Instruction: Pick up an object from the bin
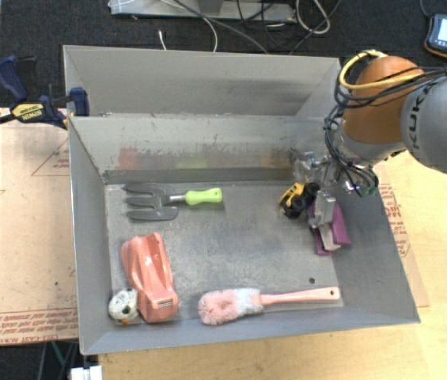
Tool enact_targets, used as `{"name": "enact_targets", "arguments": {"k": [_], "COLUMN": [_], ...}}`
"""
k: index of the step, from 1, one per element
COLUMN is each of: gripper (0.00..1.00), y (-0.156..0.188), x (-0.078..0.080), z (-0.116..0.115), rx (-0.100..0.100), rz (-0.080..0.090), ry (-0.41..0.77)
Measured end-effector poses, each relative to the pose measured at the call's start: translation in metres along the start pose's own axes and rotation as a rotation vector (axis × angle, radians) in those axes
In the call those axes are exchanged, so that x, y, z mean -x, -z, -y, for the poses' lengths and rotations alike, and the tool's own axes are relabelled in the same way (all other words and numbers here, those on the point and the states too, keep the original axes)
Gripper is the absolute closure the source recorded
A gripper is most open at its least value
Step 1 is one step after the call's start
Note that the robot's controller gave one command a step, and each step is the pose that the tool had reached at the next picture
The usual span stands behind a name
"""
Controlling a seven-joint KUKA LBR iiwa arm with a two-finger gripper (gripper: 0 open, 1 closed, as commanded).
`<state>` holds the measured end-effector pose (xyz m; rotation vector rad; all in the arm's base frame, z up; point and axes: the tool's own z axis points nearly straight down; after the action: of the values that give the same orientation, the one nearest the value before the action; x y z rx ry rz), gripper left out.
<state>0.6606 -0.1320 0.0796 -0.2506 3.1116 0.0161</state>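
Gripper (323,212) over purple block (338,233), right side — perhaps touching; open or closed unclear.

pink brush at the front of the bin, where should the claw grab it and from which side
Probably best to take the pink brush by its thin straight handle, about midway along, coming straight down from above and closing across its width. It lies flat and no other thing touches the handle, while the fluffy head is wide and soft.
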Motion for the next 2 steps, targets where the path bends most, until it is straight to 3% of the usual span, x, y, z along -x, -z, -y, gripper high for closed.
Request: {"name": "enact_targets", "arguments": {"k": [1, 2], "gripper": [0.0, 1.0], "y": [-0.004, 0.006], "x": [0.002, 0.005], "z": [-0.009, -0.001], "rx": [-0.01, -0.003], "rz": [0.004, 0.017], "ry": [0.075, 0.004]}}
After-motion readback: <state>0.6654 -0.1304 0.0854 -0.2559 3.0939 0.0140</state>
